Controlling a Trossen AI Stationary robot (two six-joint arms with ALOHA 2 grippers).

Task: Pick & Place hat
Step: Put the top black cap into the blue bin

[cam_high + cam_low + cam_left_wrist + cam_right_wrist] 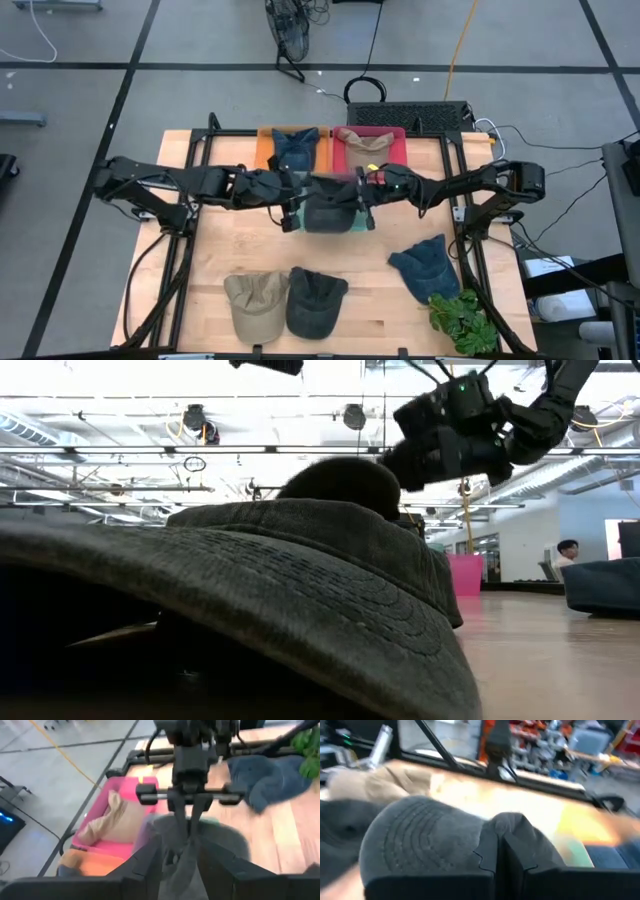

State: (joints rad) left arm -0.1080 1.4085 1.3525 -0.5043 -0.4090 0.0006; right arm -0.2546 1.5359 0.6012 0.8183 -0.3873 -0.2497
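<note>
dark hat (327,212) | left hand (291,203), right hand (364,199) pinch opposite sides | arms level, meeting mid-table

6 hats (330,213), 3 bins (392,148), 1 plant (462,321), 2 arms (170,183) over 1 table (380,300).

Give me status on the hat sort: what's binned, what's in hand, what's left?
Done: a blue hat lies in the orange bin, a tan hat in the pink bin.
In hand: left gripper and right gripper hold a dark grey hat between them, near the bins.
Left: khaki hat, dark hat and blue hat on the table.
</note>
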